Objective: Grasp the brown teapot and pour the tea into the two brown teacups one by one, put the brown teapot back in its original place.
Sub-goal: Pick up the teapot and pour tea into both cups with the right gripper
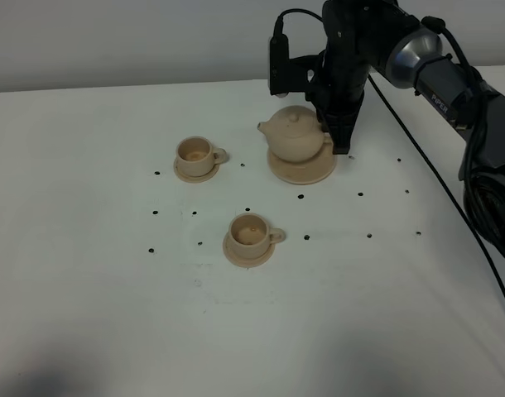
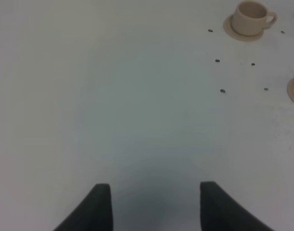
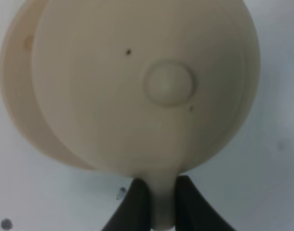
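Right gripper (image 3: pixel 161 185) jaws flank teapot (image 3: pixel 137 96) handle; seemingly touching.

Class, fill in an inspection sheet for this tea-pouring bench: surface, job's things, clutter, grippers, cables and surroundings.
Surface: white table, small dark dots scattered on it.
Job's things: teapot upright on wide saucer; far cup and near cup, each upright on its own small saucer.
Clutter: nothing seen.
Grippers: right gripper shut on the teapot's handle; left gripper open over bare table, holding nothing.
Cables: black cable trailing across the table by the right arm.
Surroundings: plain wall behind the table.
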Motion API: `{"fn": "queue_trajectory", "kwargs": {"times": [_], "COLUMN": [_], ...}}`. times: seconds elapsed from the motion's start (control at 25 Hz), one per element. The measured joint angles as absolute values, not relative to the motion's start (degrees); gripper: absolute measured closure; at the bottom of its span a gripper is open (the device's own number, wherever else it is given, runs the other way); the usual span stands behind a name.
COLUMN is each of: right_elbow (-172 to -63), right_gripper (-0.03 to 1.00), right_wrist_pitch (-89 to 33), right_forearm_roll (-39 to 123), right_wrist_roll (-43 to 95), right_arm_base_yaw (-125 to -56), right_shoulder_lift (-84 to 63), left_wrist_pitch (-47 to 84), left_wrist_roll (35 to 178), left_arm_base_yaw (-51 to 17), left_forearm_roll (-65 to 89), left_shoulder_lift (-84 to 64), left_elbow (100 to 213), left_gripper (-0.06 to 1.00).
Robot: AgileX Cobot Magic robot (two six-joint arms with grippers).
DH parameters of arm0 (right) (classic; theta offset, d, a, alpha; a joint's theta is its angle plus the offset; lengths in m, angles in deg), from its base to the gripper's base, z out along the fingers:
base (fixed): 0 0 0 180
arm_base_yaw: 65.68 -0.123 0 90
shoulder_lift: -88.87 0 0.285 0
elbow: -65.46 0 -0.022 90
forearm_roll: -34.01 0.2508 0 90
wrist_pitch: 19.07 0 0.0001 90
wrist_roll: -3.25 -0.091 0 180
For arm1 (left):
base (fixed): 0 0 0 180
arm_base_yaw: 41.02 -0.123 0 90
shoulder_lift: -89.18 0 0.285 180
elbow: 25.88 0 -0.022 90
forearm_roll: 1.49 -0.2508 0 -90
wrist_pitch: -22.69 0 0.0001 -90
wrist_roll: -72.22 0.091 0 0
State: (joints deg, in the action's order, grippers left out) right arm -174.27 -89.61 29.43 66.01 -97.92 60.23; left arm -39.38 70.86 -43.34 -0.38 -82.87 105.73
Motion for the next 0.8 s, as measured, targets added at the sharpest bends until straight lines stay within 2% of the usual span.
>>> {"fn": "queue_trajectory", "kwargs": {"times": [0.32,0.8], "right_elbow": [-174.3,-175.5], "right_gripper": [0.86,0.86], "right_wrist_pitch": [-89.7,-89.7], "right_forearm_roll": [30.4,28.8], "right_wrist_roll": [58.6,52.3], "right_arm_base_yaw": [-98.3,-105.5], "right_shoulder_lift": [58.3,58.3], "left_wrist_pitch": [-39.4,-39.4], "left_wrist_roll": [70.9,70.9], "left_arm_base_yaw": [-43.3,-43.3], "left_forearm_roll": [-0.4,-0.4], "left_shoulder_lift": [-82.9,-82.9], "left_elbow": [105.7,105.7], "left_gripper": [0.54,0.54]}}
